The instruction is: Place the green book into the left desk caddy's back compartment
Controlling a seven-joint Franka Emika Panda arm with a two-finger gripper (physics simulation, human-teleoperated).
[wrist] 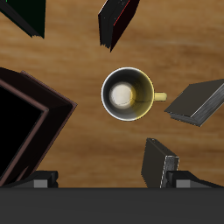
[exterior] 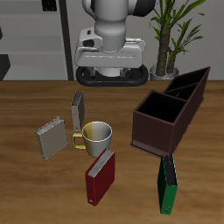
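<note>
Here, item by item, is what you have on the table. The green book [exterior: 166, 185] stands upright near the table's front edge, just in front of the left desk caddy [exterior: 156, 131] and apart from it; in the wrist view only one of its corners [wrist: 26, 17] shows. The caddy is a long dark brown box with a black lining, running diagonally back toward the potted plant [exterior: 171, 35]; its large square section is at the near end, and the back compartment [exterior: 189, 85] is the narrower section beyond the partition. A white mug [exterior: 96, 136] with a yellow handle stands near the table's middle, open side up, and sits almost directly under your camera [wrist: 127, 93]. A dark red book [exterior: 100, 177] stands upright just in front of the mug. One grey book [exterior: 51, 137] stands upright beside the mug, and a second grey book [exterior: 77, 111] stands upright just behind it. Your gripper [wrist: 109, 179] hangs high above the mug, holding nothing; only the finger bases show, so you cannot tell how wide the jaws stand.
</note>
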